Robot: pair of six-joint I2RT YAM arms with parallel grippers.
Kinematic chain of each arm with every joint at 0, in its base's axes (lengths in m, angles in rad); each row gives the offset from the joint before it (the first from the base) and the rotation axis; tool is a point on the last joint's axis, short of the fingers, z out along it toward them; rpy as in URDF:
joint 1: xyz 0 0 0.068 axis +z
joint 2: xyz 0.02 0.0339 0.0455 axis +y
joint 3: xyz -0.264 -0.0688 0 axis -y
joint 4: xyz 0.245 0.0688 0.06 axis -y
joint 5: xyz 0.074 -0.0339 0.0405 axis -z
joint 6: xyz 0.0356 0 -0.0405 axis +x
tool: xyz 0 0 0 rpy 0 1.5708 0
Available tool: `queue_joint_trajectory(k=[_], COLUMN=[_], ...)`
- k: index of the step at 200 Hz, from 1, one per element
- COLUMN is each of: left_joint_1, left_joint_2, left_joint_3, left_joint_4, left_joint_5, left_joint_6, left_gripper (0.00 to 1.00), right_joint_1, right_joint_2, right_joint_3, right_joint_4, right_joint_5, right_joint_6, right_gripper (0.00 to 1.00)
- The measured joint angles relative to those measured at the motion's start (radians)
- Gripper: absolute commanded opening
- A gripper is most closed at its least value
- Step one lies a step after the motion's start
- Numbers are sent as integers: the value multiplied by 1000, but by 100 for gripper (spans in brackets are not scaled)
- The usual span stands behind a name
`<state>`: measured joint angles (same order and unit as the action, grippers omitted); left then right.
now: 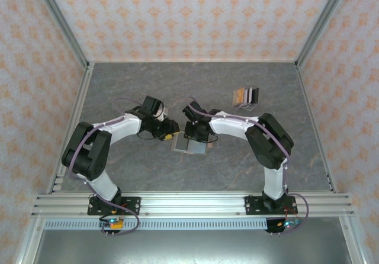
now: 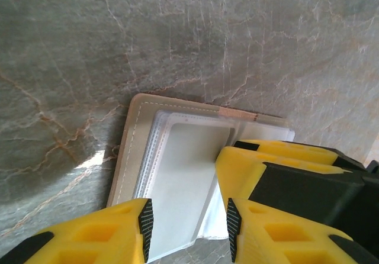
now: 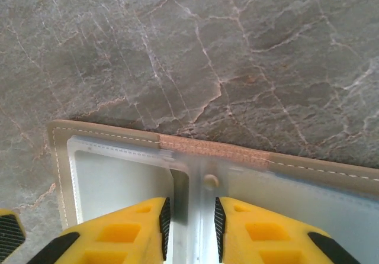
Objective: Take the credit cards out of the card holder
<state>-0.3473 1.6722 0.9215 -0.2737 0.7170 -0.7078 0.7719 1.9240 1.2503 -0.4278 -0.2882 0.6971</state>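
Note:
The card holder [image 1: 190, 146] lies open on the marble table between both arms, with a tan stitched border [image 2: 127, 151] and clear sleeves over white panels. My left gripper [image 1: 171, 138] hangs over its left half, jaws [image 2: 189, 228] open, nothing between the pads. My right gripper [image 1: 193, 138] is low on the centre fold [image 3: 204, 178], jaws [image 3: 189, 225] narrowly open either side of the clear spine and its stud. One of its yellow fingers [image 2: 251, 169] rests on the sleeves. Several credit cards [image 1: 246, 97] lie fanned at the back right.
A metal frame and patterned walls close the table in on three sides. The rail with both arm bases [image 1: 189, 205] runs along the near edge. Bare marble surrounds the card holder [image 3: 195, 51].

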Motion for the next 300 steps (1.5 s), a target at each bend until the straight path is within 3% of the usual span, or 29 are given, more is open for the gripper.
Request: queue_joint_trajectory(k=[50, 156, 300], left_joint_1=[-14, -52, -76], left_joint_2=[6, 59, 68], left_joint_3=[-1, 14, 31], left_joint_4=[-5, -82, -97], left_joint_5=[9, 8, 31], left_joint_6=[10, 106, 134], left_gripper=[37, 39, 41], right_joint_1=[3, 6, 6], right_joint_2=[5, 5, 5], right_joint_3=[9, 8, 2], right_joint_4=[-25, -24, -13], right_joint_5=[30, 37, 45], right_joint_6=[-18, -18, -18], right_gripper=[19, 17, 18])
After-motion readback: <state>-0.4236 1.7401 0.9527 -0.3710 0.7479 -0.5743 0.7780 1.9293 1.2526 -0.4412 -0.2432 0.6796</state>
